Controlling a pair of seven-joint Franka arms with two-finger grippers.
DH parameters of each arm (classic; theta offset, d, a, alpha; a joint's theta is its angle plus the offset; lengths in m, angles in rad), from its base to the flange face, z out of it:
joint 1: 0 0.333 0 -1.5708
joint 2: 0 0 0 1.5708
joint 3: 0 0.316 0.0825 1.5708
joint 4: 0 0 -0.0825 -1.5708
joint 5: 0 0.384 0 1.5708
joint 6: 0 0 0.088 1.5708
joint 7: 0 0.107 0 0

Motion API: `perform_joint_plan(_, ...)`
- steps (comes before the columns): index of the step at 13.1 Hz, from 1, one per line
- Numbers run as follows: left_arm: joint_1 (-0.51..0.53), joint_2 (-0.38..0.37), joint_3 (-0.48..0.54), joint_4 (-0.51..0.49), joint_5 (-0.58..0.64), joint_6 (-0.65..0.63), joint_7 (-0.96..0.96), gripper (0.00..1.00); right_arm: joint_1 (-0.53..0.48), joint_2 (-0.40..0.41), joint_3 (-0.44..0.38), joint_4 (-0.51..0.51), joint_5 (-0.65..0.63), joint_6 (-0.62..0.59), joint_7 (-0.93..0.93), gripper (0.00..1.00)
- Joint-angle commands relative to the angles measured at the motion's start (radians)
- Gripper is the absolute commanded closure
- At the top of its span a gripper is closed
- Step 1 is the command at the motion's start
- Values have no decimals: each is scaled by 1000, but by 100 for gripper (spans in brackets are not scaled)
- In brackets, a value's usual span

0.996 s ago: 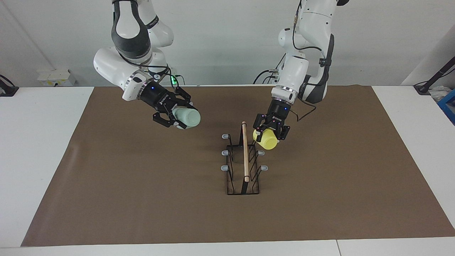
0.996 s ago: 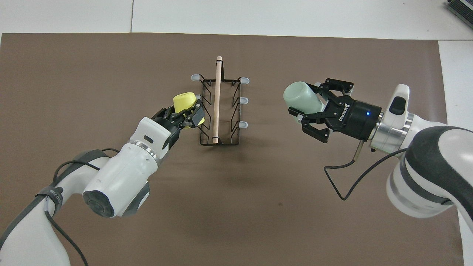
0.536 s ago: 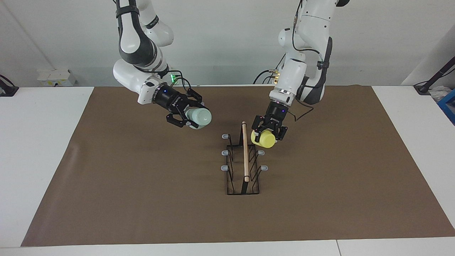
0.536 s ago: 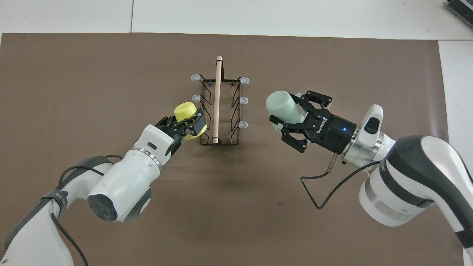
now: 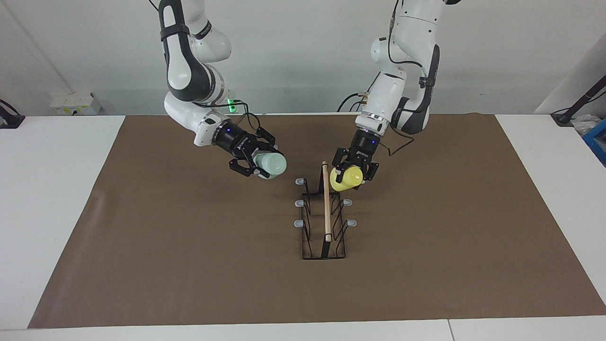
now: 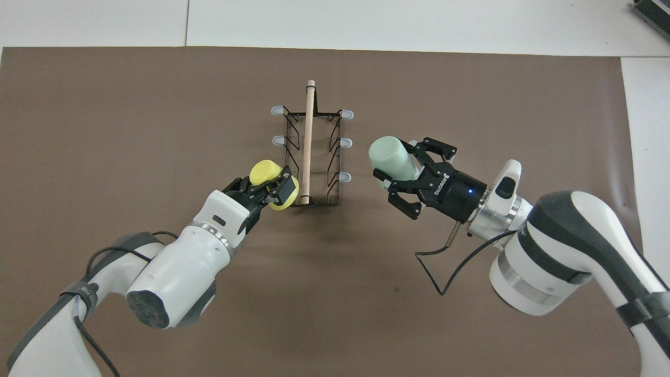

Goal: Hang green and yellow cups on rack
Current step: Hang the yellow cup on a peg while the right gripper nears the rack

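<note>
- Both arms have closed in on the rack (image 5: 323,219) over the last second: the right gripper (image 5: 259,163) has moved its load a short way further in to just beside the rack, and the left gripper (image 5: 351,171) has drawn in against the rack's nearest corner.
- Left gripper: clamped on the yellow cup (image 5: 344,178), which is tilted with its base up and its mouth pointing down toward the rack. It hangs over the prong (image 5: 347,202) row on the left arm's side, close to the end of the wooden rod (image 5: 325,201). Whether the cup touches the rod I cannot tell.
- Right gripper: clamped on the green cup (image 5: 271,165), held nearly on its side with its closed base facing the rack. It hangs over bare mat (image 5: 189,246), just short of the grey-tipped prongs (image 5: 299,202) on that side.
- Risk, yellow cup: lowered off-centre, I judge its rim could catch the prong tip or bump the rod and push the light wire frame along the mat.
- Risk, green cup: mouth faces away from the prongs, so it likely needs a wrist turn first; pushed in as it is, the base would only shove the rack.
- Risk, both: a nudge from one arm would probably shift the prongs out from under the other cup.
</note>
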Motion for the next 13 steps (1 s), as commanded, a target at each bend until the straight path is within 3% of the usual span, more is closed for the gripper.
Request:
perform_joint_plan(1, -3, -47, -24, -49, -11, -21, -60, 86, 47, 9, 6, 4, 123, 25, -75, 45)
perform_joint_plan(2, -3, -46, -22, -40, -11, -29, -59, 37, 55, 9, 6, 4, 126, 36, -78, 45)
perform_joint_plan(3, -3, -45, -22, -37, -13, -32, -56, 10, 55, 9, 6, 4, 126, 48, -87, 45)
perform_joint_plan(4, -3, -45, -22, -31, -11, -37, -56, 1, 57, 15, 6, 4, 131, 60, -97, 45)
perform_joint_plan(6, -3, -49, -24, 27, -11, -171, -56, 1, 75, 15, 7, 7, 169, 62, -98, 45)
perform_joint_plan(11, -3, -68, -35, 300, -11, -737, -39, 0, 86, 60, 21, 22, 295, 41, -186, 45)
perform_joint_plan(13, 1, -61, -27, 428, -11, -954, 56, 0, 94, 75, 21, 28, 329, 41, -227, 45)
